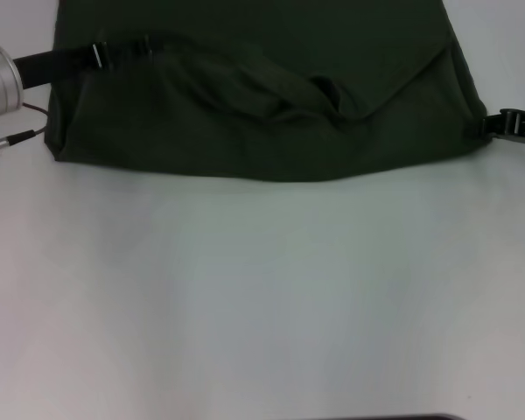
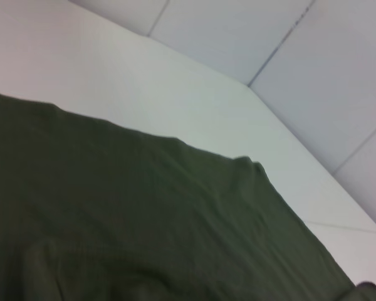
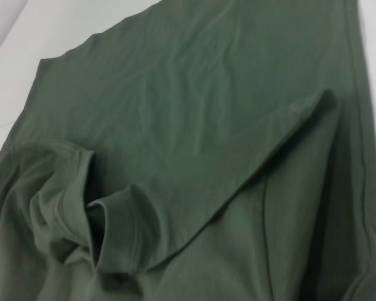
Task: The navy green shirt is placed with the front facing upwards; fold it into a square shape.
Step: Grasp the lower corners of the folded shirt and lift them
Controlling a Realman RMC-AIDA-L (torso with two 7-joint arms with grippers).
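The navy green shirt [image 1: 271,96] lies on the far half of the white table [image 1: 262,297], its near part doubled over with the ribbed collar [image 3: 116,232] bunched in the fold. The left gripper [image 1: 122,50] hovers open over the shirt's left edge, holding nothing; the right gripper [image 1: 494,125] meets the shirt's right corner, and whether it grips cannot be told.

navy green shirt [image 1: 271,96], half-folded, collar bunched
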